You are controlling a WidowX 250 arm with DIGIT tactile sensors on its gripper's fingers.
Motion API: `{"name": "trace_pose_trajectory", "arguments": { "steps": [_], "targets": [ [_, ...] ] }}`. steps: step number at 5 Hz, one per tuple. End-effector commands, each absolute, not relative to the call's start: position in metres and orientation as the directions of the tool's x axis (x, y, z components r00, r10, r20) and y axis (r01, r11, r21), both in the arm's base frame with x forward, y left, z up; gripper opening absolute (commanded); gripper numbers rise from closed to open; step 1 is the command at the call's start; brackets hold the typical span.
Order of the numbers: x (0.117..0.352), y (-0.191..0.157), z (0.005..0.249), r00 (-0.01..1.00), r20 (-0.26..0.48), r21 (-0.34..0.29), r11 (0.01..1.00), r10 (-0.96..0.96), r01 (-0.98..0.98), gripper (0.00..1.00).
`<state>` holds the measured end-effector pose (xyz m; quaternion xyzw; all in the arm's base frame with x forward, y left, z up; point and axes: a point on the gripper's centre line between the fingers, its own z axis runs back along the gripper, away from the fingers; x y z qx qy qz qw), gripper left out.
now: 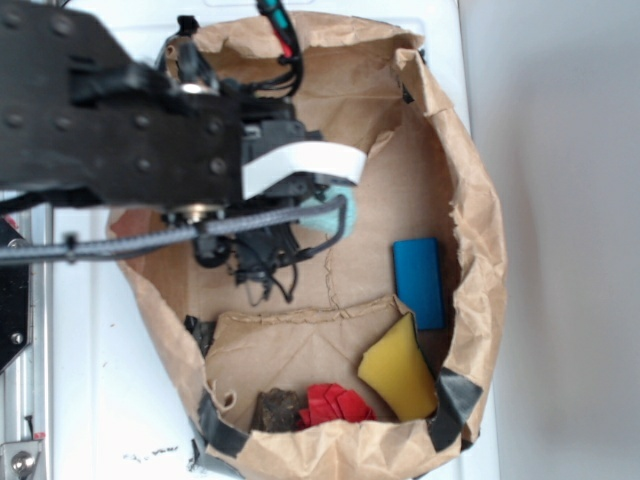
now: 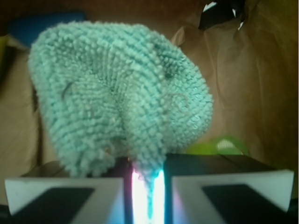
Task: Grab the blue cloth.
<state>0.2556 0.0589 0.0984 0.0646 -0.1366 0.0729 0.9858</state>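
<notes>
Pincer [image 2: 147, 184] clamped narrow on a fold of the fuzzy light teal-blue terry cloth [image 2: 117, 93], bunched up right in front of the pads. Inside the crumpled brown paper bag [image 1: 480, 230], near the hard dark blue rectangular block [image 1: 418, 282].

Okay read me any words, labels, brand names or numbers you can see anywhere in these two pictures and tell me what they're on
None: no readable text in either view.
Blue cloth in the gripper: plain terry.
Blue block, yellow piece, paper bag: no print visible.
</notes>
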Motion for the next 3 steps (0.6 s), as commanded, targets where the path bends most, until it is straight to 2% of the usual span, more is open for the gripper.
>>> {"name": "trace_pose_trajectory", "arguments": {
  "steps": [1,2,3],
  "targets": [
    [0.279,0.069,0.153,0.942,0.284,0.028,0.981,0.177,-0.192,0.00],
    [0.282,0.063,0.165,0.950,0.266,0.012,0.985,0.164,-0.174,0.00],
    [0.278,0.056,0.171,0.957,0.262,0.050,0.989,0.121,-0.139,0.00]
  ]
}}
